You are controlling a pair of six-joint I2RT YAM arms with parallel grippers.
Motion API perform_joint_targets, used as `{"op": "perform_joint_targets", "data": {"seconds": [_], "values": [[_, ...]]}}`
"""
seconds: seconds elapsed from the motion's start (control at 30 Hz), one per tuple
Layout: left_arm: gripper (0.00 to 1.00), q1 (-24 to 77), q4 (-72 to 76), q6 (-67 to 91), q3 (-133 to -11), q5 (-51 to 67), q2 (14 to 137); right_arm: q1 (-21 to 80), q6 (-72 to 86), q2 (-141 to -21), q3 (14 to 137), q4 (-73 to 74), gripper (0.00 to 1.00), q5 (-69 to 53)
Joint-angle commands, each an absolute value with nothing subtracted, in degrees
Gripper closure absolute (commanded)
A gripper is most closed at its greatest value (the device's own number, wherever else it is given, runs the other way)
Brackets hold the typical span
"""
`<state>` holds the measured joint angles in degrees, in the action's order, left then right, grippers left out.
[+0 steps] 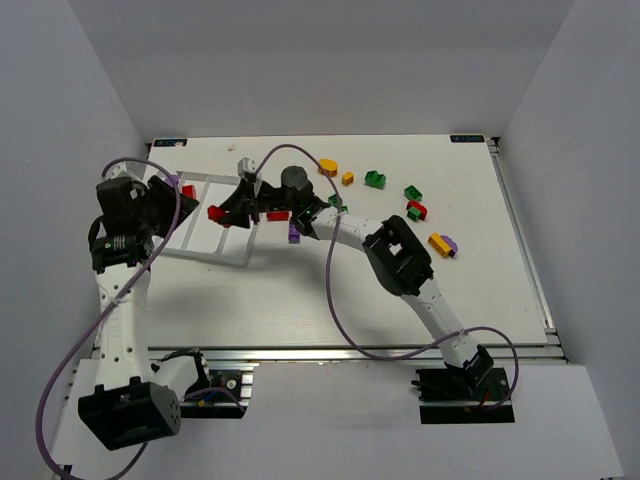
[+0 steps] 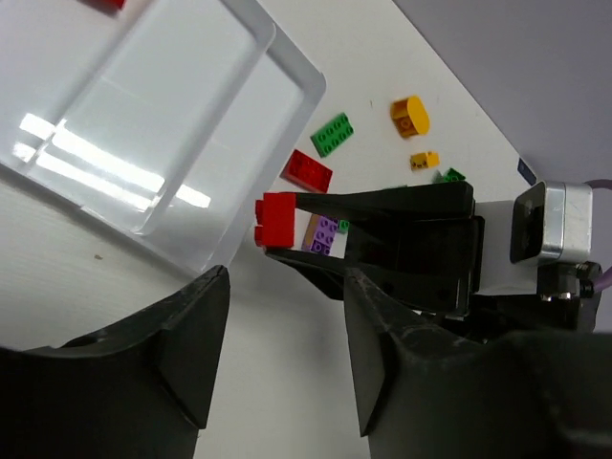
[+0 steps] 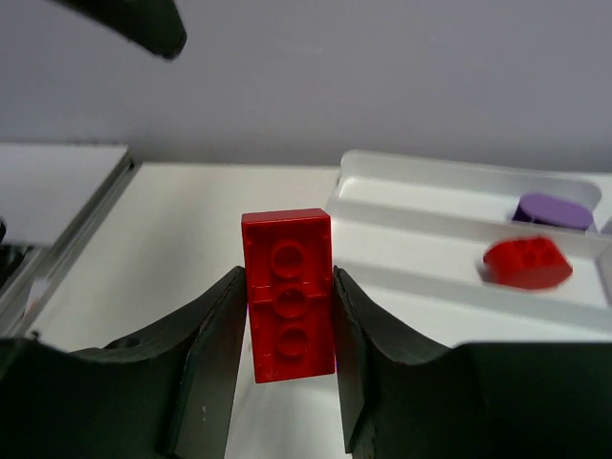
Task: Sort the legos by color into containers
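Red brick (image 3: 287, 292) upright, pinched by long sides between right jaws, lifted off desk (image 1: 400, 300) just beside edge of white tray (image 3: 430, 167); over a compartment or not, cannot tell. Tray holds rounded red brick (image 3: 528, 263) and rounded purple brick (image 3: 555, 208) in neighbouring compartments. Left jaws spread, nothing between them, hanging above tray's other end. Loose green brick (image 1: 375, 179), orange-yellow brick (image 1: 328, 167) and others scattered on desk right of tray.

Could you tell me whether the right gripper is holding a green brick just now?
No, the brick that the right gripper holds is red, as the right wrist view shows plainly.
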<state>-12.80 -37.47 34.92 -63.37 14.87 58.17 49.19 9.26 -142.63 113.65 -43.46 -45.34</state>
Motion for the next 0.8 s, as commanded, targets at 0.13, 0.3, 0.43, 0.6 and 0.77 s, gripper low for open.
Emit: {"op": "perform_joint_targets", "data": {"seconds": [0.13, 0.3, 0.43, 0.6, 0.77], "values": [[0.34, -12.92, -29.11, 37.17, -59.68, 29.95, 59.14, 45.79, 3.79, -130.0, 102.84, -43.08, 1.0, -57.39], [0.28, -12.92, -24.01, 39.02, -54.86, 34.36, 59.06, 45.88, 2.81, -126.83, 99.58, -40.79, 1.0, -56.96], [0.27, -12.83, -22.33, 40.16, -52.12, 35.42, 58.62, 46.05, 2.55, -126.21, 99.93, -39.03, 1.0, -56.43], [0.28, -12.48, -21.18, 40.96, -50.89, 36.21, 58.18, 47.28, 0.26, -126.65, 102.3, -32.71, 1.0, -53.88], [0.28, -12.39, -20.57, 41.48, -50.1, 36.56, 57.48, 48.43, -3.95, -127.88, 105.91, -26.99, 1.0, -51.51]]}}
